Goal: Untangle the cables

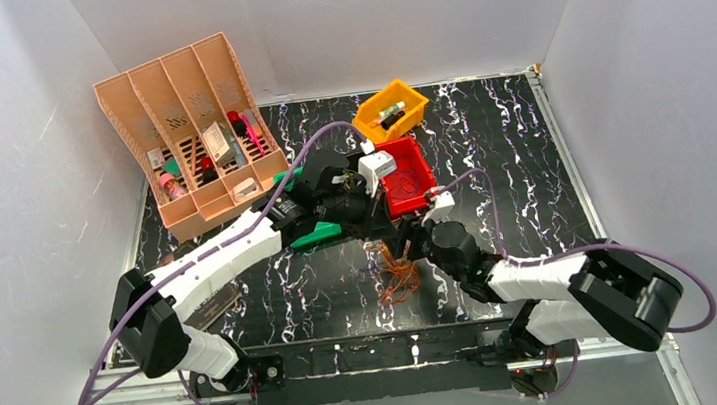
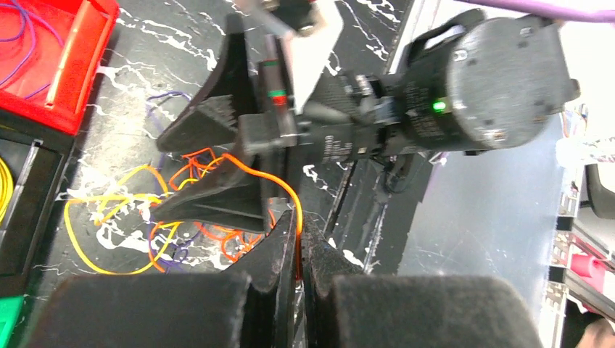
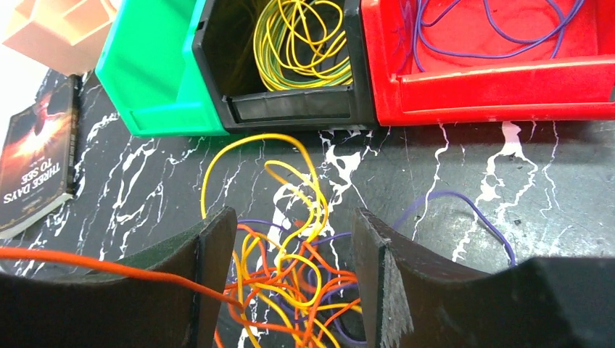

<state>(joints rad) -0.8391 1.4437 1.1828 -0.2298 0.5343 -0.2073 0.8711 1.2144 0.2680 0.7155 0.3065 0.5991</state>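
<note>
I count four: green bin (image 3: 156, 80), black bin (image 3: 225, 65), red bin (image 3: 493, 80), yellow bin (image 1: 390, 111). One pile of cables (image 1: 401, 276) lies on the desk (image 1: 529, 144). My left fingers (image 2: 296, 235) pinch one orange cable (image 2: 268, 177) tight. My right fingers (image 3: 290, 275) stand wide apart, with the pile between them.

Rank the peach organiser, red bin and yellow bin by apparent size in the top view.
1. Peach organiser, clearly largest.
2. Red bin and yellow bin: alike; the red one is partly hidden by the left arm.

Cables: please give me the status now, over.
Left gripper shut on orange cable. Right gripper open, straddling the tangle. That cable crosses its finger.
</note>
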